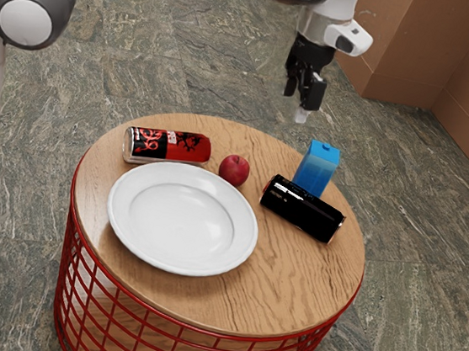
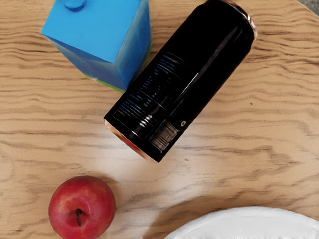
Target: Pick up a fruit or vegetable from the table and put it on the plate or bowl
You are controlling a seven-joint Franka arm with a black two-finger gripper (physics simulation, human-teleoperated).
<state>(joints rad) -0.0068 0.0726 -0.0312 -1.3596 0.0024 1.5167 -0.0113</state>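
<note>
Apple (image 1: 234, 170) sits on the table (image 1: 291, 275) in the exterior view, just beyond the far rim of the plate (image 1: 182, 217), between a lying red can (image 1: 167, 147) and a lying black can (image 1: 303, 208). A blue carton (image 1: 316, 167) stands upright behind the black can. The gripper (image 1: 305, 95) hangs well above the table's far edge, near the carton, with nothing in it. I cannot tell whether it is open or closed.

In the wrist view the apple (image 2: 81, 207) shows stem up, apart from the black can (image 2: 182, 79), which lies close beside the carton (image 2: 99, 40). The plate's rim (image 2: 249, 224) is near the apple.

The main risk looks like the neighbours. Both cans can roll, so a descent slightly off the apple could knock one into it or across the table. The apple is round and smooth, and an off-centre pinch would likely squirt it out, perhaps against the plate. A low carry could catch the rim.
</note>
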